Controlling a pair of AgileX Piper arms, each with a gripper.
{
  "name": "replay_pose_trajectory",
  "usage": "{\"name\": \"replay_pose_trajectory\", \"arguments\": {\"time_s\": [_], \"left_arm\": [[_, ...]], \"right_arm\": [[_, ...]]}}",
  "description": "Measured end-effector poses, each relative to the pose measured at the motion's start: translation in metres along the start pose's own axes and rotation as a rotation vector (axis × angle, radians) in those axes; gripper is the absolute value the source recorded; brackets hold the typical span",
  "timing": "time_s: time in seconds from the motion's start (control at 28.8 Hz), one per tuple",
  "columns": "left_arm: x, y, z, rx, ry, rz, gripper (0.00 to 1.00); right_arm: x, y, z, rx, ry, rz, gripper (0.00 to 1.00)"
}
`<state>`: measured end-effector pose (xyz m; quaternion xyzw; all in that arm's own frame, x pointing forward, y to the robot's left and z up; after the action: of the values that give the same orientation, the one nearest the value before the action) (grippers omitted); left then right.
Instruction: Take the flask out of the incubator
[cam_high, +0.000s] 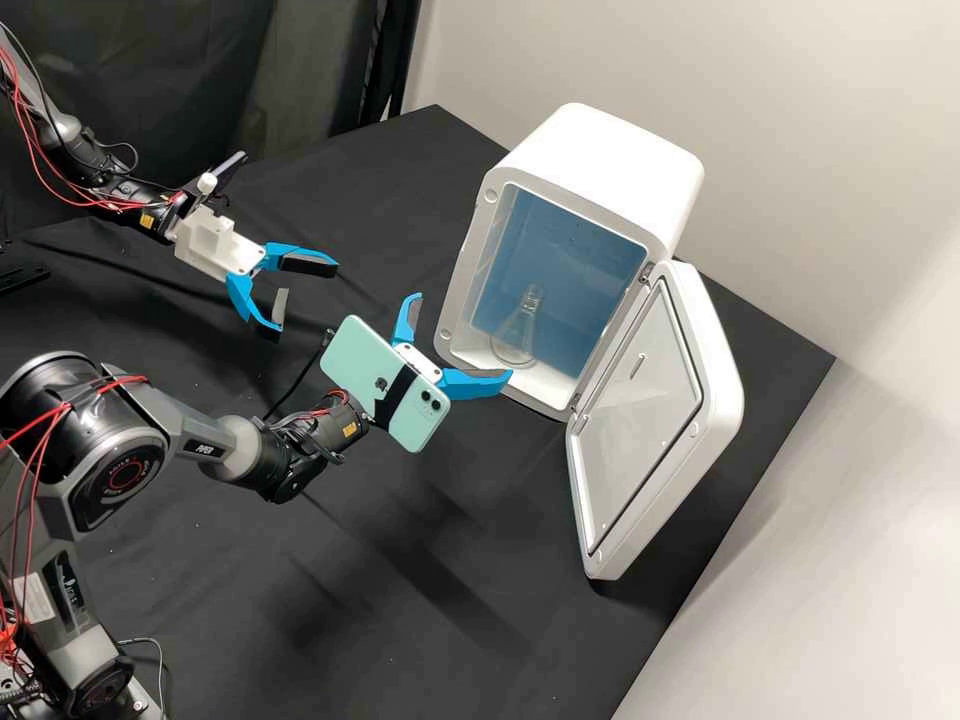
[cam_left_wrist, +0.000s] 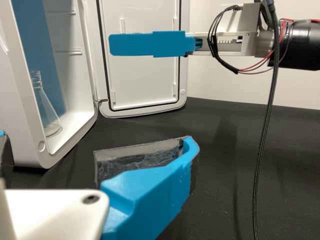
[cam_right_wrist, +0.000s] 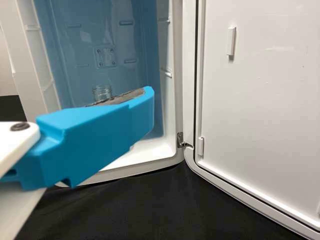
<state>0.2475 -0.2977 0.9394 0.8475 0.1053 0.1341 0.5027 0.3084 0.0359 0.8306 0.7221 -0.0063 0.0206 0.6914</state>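
Closest to the lens, at 8 o'clock in the high view: grey shoulder joint of the right arm (cam_high: 110, 450), red wires (cam_high: 60, 420) looped across it. Strapped to that arm's wrist, a mint-green phone (cam_high: 385, 385). Just beyond, near the centre of the scene, the right gripper (cam_high: 460, 338), blue fingers (cam_right_wrist: 95, 135) spread wide and holding nothing, held in front of the open mouth of the white incubator (cam_high: 600, 160).

Inside, on the floor of the blue-lined chamber and toward its back wall, the clear glass flask (cam_high: 527, 305), upright, at about 2 o'clock from the right gripper, apart from it and not between the fingers. From the right wrist, the flask (cam_right_wrist: 102, 92) glimpsed by its neck just past the edge of one blue finger, deeper in the chamber.

Incubator door (cam_high: 650, 420) swung wide open, hanging off the body toward 4 o'clock, its lower corner on the black bench (cam_high: 400, 600).

At 10 o'clock, the left gripper (cam_high: 305, 297), likewise open and empty, well apart from the incubator and above the bench. From the left wrist, the flask (cam_left_wrist: 45, 110) seen through the opening, standing clear of the walls, with one of the right gripper's fingers (cam_left_wrist: 150, 44) crossing in front of the open door.
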Motion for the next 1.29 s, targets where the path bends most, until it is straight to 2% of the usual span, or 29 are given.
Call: {"name": "replay_pose_trajectory", "arguments": {"time_s": [0.7,0.83,0.94,1.01,1.15,1.29], "left_arm": [[0.000,-0.0011,0.000,-0.002,0.001,-0.003,1.00],[0.000,-0.0011,0.000,-0.002,0.001,-0.003,1.00],[0.000,-0.0011,0.000,-0.002,0.001,-0.003,1.00],[0.000,-0.0011,0.000,-0.002,0.001,-0.003,1.00],[0.000,-0.0011,0.000,-0.002,0.001,-0.003,1.00],[0.000,-0.0014,-0.001,-0.002,0.001,-0.004,1.00]], "right_arm": [[0.000,0.001,0.001,0.006,-0.002,0.003,1.00],[-0.004,0.002,0.004,0.007,-0.002,0.016,1.00],[-0.006,0.005,0.009,0.026,-0.009,0.036,1.00],[-0.007,0.006,0.011,0.026,-0.016,0.040,1.00],[-0.007,0.006,0.015,0.027,-0.029,0.040,1.00],[-0.001,0.002,0.020,0.028,-0.042,0.029,1.00]]}}
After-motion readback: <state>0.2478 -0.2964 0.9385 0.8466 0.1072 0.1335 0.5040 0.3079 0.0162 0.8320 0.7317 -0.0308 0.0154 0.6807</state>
